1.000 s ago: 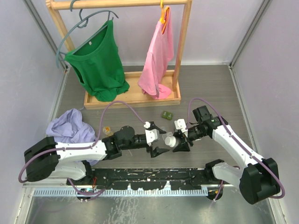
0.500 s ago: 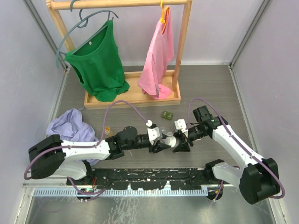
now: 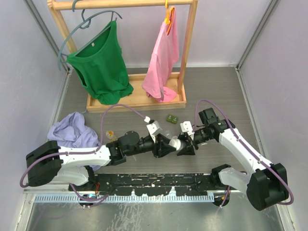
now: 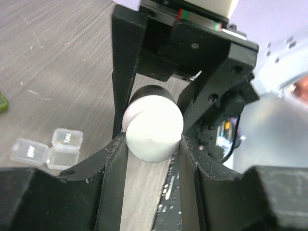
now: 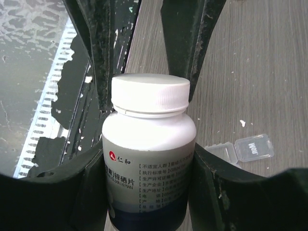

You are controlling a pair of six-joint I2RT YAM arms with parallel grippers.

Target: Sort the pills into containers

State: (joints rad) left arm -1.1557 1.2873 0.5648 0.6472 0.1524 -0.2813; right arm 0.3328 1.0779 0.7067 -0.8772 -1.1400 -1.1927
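Right gripper [image 5: 148,161]: clamped on bottle [image 5: 148,144] — hold firm.
Left gripper [image 4: 153,138]: pinching cap [image 4: 153,126] — twist slowly, keep straight, no tipping.

Place: you're in a robot lab test cell | Signs: plain lilac panel walls [image 3: 29,72]; black metal mounting rail [image 3: 154,185]; wooden clothes rack [image 3: 187,48]

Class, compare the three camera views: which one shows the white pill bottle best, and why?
The right wrist view: the pill bottle fills it, with cap, body and printed label all visible. The left wrist view shows only its round cap, end-on. The top view shows just a small white speck.
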